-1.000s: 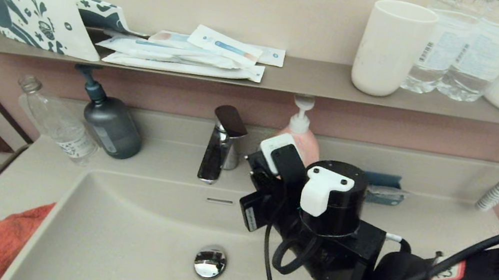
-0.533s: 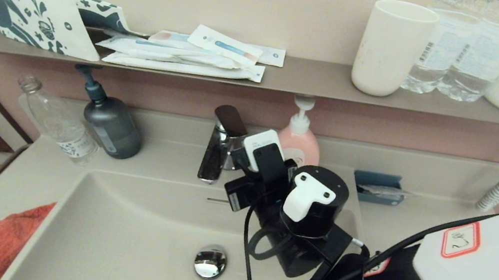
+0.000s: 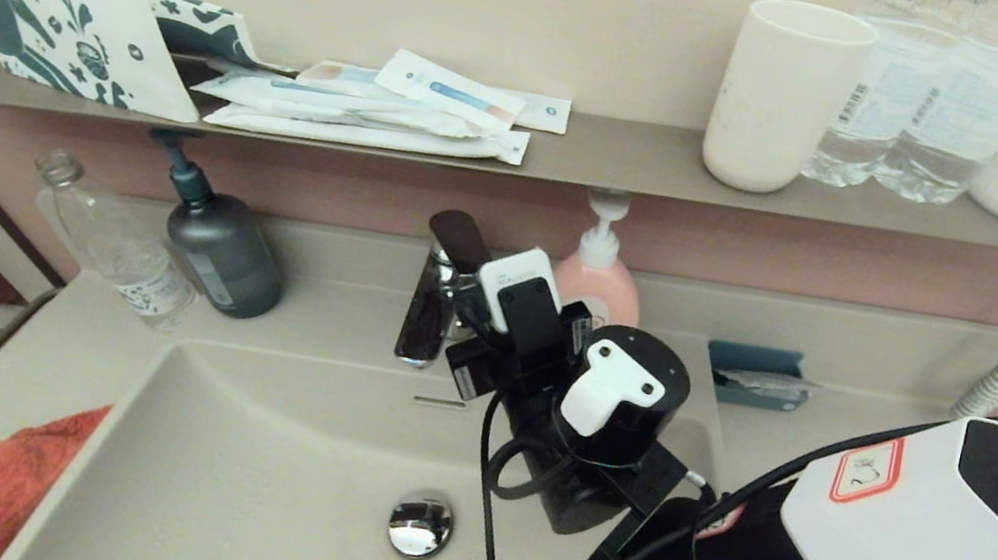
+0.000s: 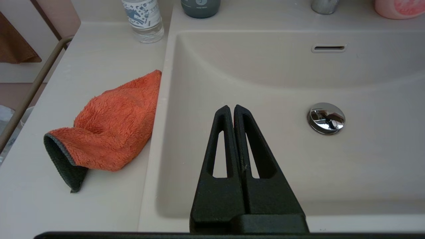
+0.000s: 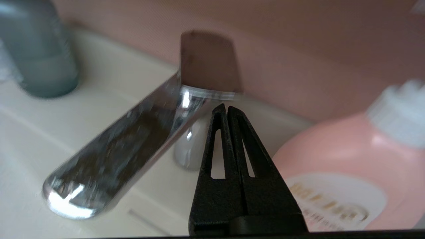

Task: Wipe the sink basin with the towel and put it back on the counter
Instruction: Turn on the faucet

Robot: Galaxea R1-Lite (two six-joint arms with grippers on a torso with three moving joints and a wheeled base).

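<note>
The sink basin [image 3: 244, 471], a large beige matte rectangle with rounded corners, is sitting sunk into the table [image 3: 85, 332], with its round chrome drain plug [image 3: 421, 523] lying on the basin floor and a small overflow slot [image 3: 439, 402] showing in the back wall above the plug. The towel [image 4: 109, 127], a small orange-red fuzzy cloth with a dark edge, is lying crumpled on the table just beside the basin's left rim, one corner reaching that rim. The table is running flat and beige all around the basin.
</note>
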